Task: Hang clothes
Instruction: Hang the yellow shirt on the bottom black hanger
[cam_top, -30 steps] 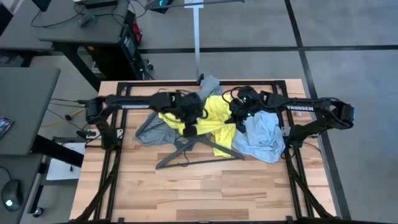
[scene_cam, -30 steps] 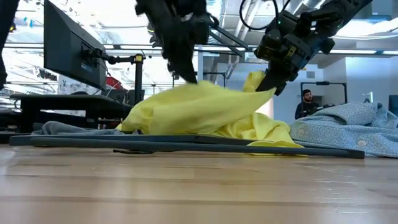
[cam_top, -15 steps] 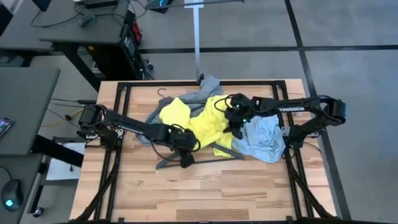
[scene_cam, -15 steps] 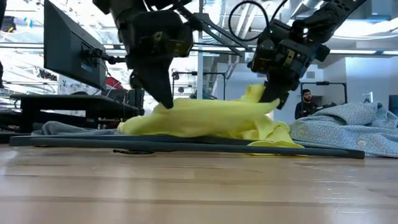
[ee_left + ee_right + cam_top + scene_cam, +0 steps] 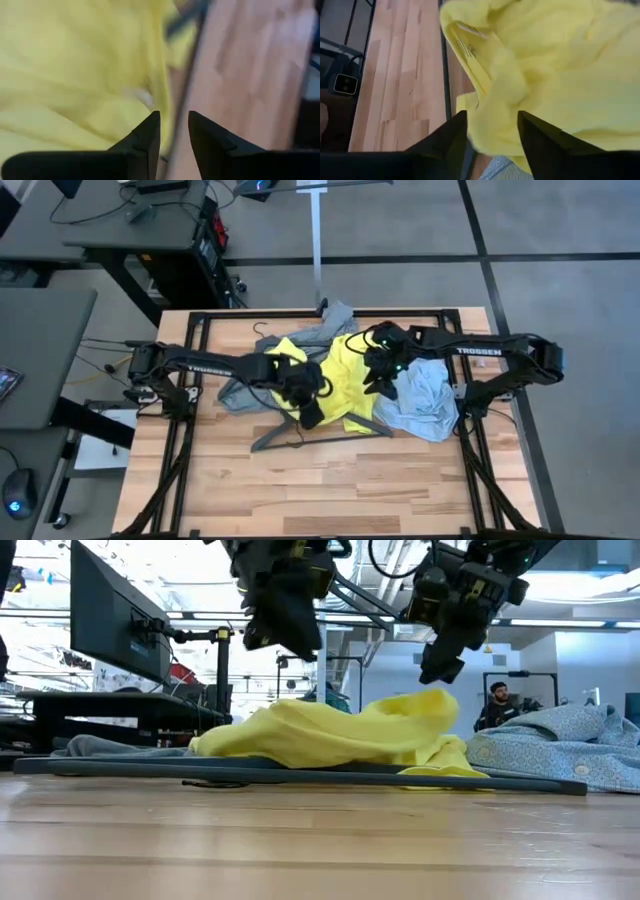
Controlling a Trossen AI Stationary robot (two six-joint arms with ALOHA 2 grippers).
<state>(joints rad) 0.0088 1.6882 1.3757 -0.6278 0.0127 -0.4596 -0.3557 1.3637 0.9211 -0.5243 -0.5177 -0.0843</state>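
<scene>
The neon-yellow T-shirt (image 5: 345, 375) (image 5: 330, 730) lies in a crumpled heap at the table's middle, partly over a black hanger (image 5: 320, 430) (image 5: 300, 772). The grey T-shirt (image 5: 240, 392) lies to its left, and the light-blue shirt (image 5: 422, 402) (image 5: 560, 750) to its right. My left gripper (image 5: 308, 412) (image 5: 300, 645) (image 5: 174, 130) hangs open above the yellow heap's near left edge. My right gripper (image 5: 372, 383) (image 5: 440, 668) (image 5: 492, 130) hangs open above the heap's right part. Neither has anything between its fingers.
Black frame rails (image 5: 190, 380) run along the table's left and right sides. A metal pole (image 5: 316, 240) stands behind the far edge. Bare wood (image 5: 330, 490) fills the table's near half. A monitor (image 5: 110, 620) and a person (image 5: 492, 705) show beyond the table.
Both grippers have opened and let go of the yellow T-shirt. The shirt's two lifted parts have fallen, and it has settled into a lower heap. My left gripper swung toward the near edge and came back.
</scene>
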